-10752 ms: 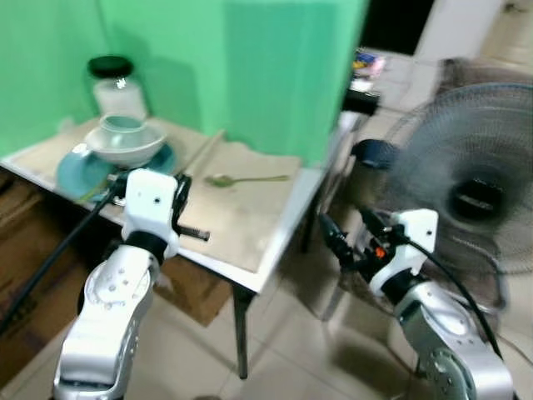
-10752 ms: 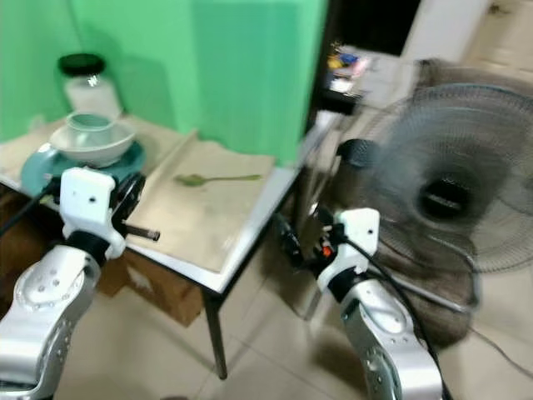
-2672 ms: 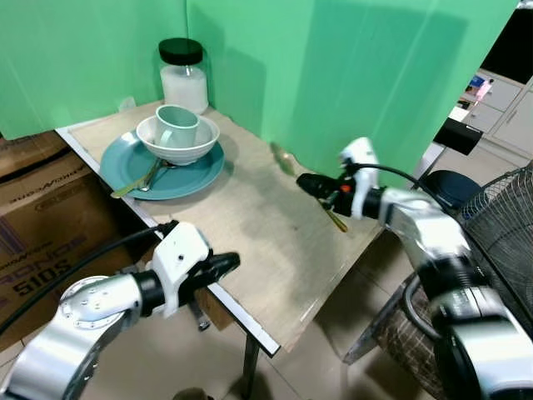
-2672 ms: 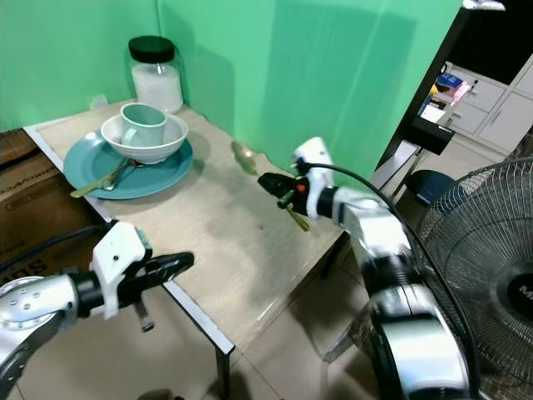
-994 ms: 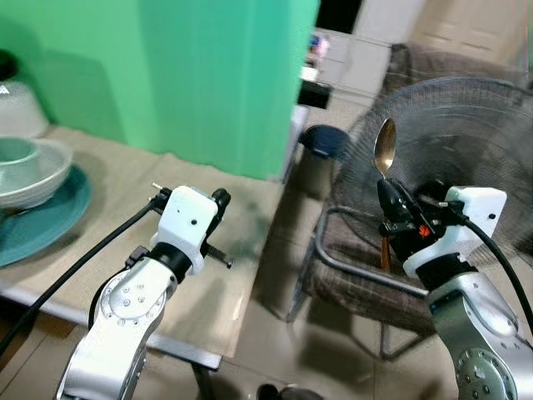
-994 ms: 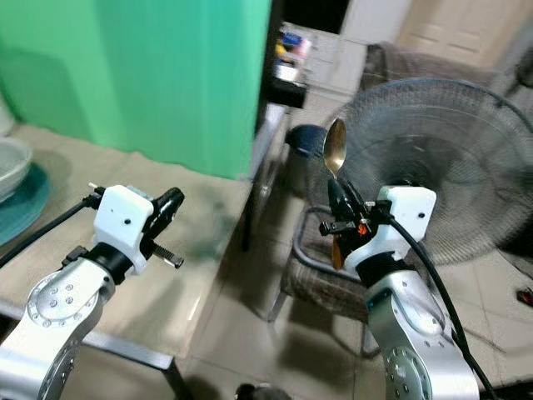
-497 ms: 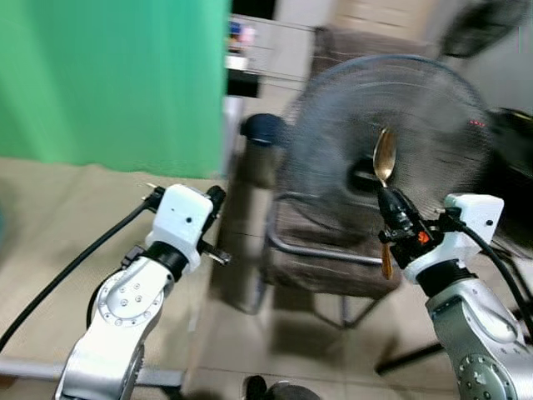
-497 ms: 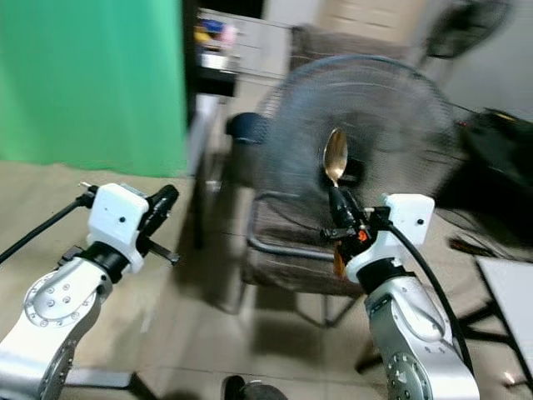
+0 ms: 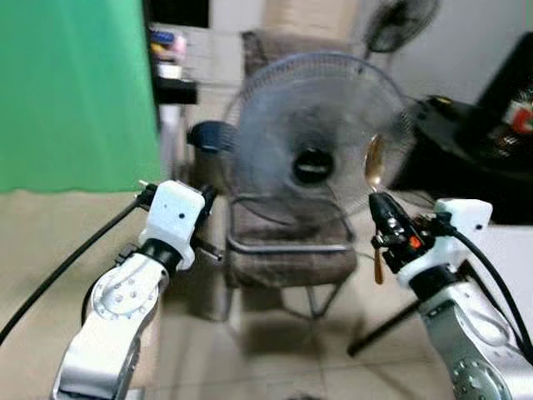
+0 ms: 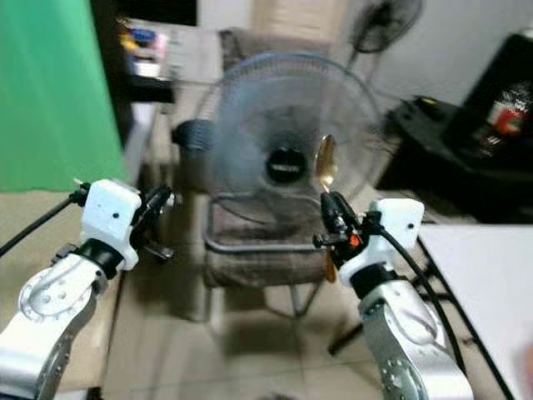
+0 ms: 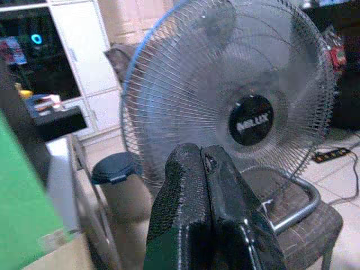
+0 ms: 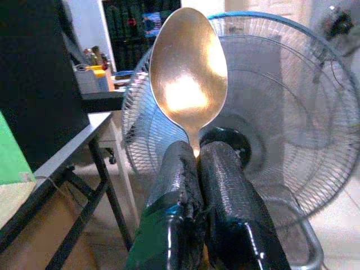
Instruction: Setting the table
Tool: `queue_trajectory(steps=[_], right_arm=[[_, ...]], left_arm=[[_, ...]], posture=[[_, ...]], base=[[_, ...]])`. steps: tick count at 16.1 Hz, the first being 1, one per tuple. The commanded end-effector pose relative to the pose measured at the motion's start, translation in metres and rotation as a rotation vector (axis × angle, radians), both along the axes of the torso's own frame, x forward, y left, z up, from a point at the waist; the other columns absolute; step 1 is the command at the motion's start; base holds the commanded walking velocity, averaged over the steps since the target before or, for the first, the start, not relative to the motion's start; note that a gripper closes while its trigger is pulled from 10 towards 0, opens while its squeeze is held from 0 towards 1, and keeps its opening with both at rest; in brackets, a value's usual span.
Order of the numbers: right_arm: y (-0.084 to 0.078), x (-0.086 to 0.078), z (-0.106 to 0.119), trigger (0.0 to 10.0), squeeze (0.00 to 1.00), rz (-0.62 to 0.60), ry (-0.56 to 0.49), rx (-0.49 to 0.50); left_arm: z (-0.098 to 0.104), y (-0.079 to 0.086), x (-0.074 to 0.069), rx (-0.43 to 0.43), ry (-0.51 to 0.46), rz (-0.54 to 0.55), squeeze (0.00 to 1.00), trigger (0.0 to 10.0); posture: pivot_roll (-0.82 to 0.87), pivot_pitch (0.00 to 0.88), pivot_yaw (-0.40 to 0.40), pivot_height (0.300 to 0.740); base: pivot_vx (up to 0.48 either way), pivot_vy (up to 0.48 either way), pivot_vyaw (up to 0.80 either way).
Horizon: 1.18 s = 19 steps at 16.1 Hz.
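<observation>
- My right claw is clamped on the spoon's neck, holding it upright in the air with the bowl on top and the handle hanging below my fingers.
- My left claw is raised with its fingers pressed together, empty.
- A standing fan on a chair faces me.
- The head views are blurred.
</observation>
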State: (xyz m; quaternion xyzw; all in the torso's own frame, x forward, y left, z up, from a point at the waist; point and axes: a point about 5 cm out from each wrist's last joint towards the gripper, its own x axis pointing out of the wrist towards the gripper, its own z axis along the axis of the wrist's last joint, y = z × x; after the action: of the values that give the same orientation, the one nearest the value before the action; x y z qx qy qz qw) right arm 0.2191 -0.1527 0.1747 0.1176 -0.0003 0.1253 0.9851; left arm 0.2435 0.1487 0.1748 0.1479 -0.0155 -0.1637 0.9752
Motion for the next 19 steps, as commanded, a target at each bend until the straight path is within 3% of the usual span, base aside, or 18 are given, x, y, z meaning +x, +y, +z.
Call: queue_trajectory(steps=[1,5,7,16,19], right_arm=[[-0.007,0.001,-0.001,10.0,0.00,-0.044,0.018,-0.020],[-0.015,0.008,-0.002,10.0,0.00,-0.167,0.034,-0.088],[-0.021,0.013,-0.003,10.0,0.00,-0.258,0.053,-0.071],[-0.023,0.021,0.005,10.0,0.00,-0.305,0.025,-0.105],[-0.024,0.023,0.005,10.0,0.00,-0.311,0.031,-0.104]], left_arm=[[-0.001,0.000,0.004,-0.001,0.006,0.004,0.00,10.0],[0.002,0.009,0.016,0.007,-0.012,0.046,0.00,10.0],[0.003,0.009,0.019,0.002,-0.007,0.051,0.00,10.0],[0.004,0.005,0.027,-0.016,-0.027,0.070,0.00,10.0],[0.003,0.003,0.029,-0.024,-0.028,0.078,0.00,10.0]], posture=[[0.09,0.000,-0.093,0.740],[0.07,0.000,-0.074,0.740],[0.07,0.000,-0.069,0.740],[0.06,0.000,-0.077,0.740],[0.06,0.000,-0.085,0.740]], base=[[0.000,0.000,-0.80],[0.000,0.000,-0.80],[0.000,0.000,-0.80],[0.000,0.000,-0.80],[0.000,0.316,-0.80]])
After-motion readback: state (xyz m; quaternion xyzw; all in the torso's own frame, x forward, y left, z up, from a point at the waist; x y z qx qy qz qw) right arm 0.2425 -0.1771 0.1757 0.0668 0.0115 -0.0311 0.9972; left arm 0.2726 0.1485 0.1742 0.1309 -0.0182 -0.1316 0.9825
